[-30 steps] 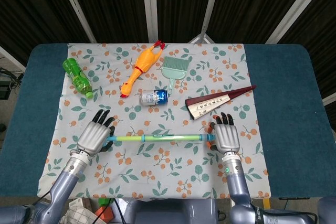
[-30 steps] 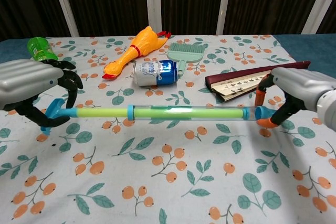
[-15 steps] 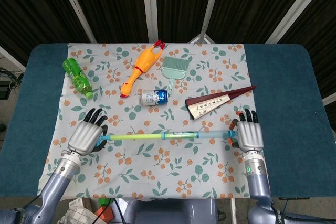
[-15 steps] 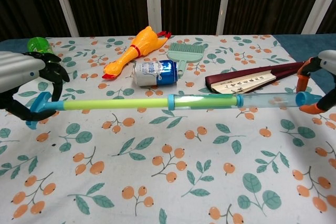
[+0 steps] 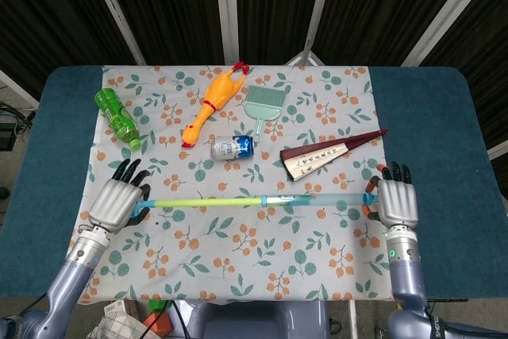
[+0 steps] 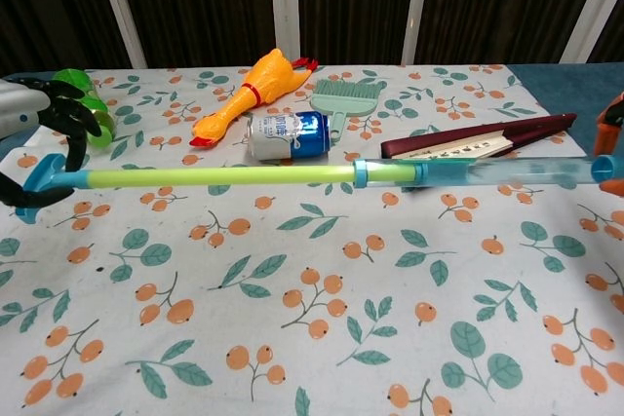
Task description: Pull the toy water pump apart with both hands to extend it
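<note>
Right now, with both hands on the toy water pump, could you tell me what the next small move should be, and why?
Probably ease the hands a little further apart, then stop. The left hand holds the blue handle, the right hand the clear barrel's end. The yellow-green and clear plastic toy water pump looks nearly fully extended, with most of the yellow-green rod exposed.

**Site type: robot test station, not a home**

I am working at a staged lab bench. The table has a blue padded top, partly covered by a floral cloth. Behind it hang dark curtains on white frame bars, as in an enclosed recording booth. The props are unrelated household items: a green bottle, rubber chicken, hand brush, drink can and folded fan. Cables trail beside the table at the left.
</note>
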